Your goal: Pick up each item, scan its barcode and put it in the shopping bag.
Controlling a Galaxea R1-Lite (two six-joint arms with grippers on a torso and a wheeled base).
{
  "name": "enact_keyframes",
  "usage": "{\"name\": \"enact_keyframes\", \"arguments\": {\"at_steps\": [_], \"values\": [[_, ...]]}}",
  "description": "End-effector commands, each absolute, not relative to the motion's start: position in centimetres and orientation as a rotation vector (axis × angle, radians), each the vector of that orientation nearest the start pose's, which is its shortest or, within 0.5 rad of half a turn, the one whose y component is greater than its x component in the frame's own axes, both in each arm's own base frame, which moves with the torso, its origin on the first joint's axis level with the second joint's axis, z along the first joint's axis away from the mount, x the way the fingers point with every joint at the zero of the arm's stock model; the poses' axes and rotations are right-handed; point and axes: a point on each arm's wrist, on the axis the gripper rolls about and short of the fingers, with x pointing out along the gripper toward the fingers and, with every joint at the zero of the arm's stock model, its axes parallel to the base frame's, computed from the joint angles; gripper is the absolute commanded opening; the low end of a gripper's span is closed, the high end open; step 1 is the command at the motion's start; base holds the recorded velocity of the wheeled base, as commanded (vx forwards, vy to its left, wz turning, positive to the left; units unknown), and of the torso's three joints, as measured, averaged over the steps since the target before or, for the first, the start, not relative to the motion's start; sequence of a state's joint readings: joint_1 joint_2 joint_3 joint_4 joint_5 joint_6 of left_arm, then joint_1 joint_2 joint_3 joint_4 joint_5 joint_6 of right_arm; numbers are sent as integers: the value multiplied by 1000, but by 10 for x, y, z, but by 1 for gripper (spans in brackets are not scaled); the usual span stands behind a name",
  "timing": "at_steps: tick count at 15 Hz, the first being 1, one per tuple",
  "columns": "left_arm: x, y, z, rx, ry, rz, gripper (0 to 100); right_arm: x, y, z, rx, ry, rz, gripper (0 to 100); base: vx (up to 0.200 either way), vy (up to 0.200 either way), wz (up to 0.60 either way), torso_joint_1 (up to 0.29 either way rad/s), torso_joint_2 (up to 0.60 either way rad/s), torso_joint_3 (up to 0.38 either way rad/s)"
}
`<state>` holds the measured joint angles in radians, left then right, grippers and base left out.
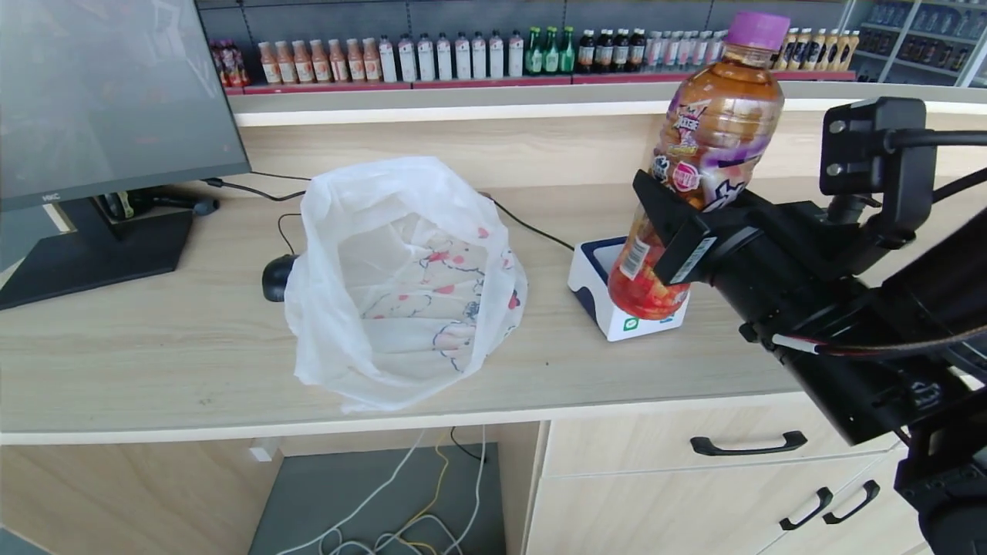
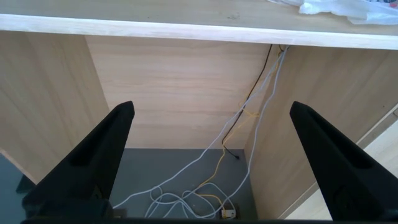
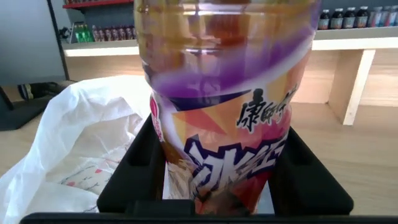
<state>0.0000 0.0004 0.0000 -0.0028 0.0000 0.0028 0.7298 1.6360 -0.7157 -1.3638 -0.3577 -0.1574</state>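
Currently your right gripper clamps the bottle over the scanner, beside the shopping bag; left gripper gapes open.

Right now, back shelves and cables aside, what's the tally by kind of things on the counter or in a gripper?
bottle: 1
bag: 1
scanner: 1
monitor: 1
mouse: 1
dark object behind the monitor stand, kind unclear: 1
Total: 6

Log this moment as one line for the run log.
right pincer: shut on bottle, over scanner | left pincer: open, empty, low before counter | shopping bag: open on counter
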Motion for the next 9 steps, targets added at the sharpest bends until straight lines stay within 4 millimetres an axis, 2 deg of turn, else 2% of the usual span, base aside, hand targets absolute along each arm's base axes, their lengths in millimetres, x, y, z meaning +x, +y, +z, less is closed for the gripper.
{"name": "enact_keyframes", "arguments": {"at_steps": [1,5,9], "values": [[-23,0,76,3,-3,0,100,215,183,260,67,-441,346,0,0,0,0,0,0,0],[-23,0,76,3,-3,0,100,225,190,284,-38,-479,313,0,0,0,0,0,0,0],[-23,0,76,3,-3,0,100,230,196,284,-189,-512,311,0,0,0,0,0,0,0]]}}
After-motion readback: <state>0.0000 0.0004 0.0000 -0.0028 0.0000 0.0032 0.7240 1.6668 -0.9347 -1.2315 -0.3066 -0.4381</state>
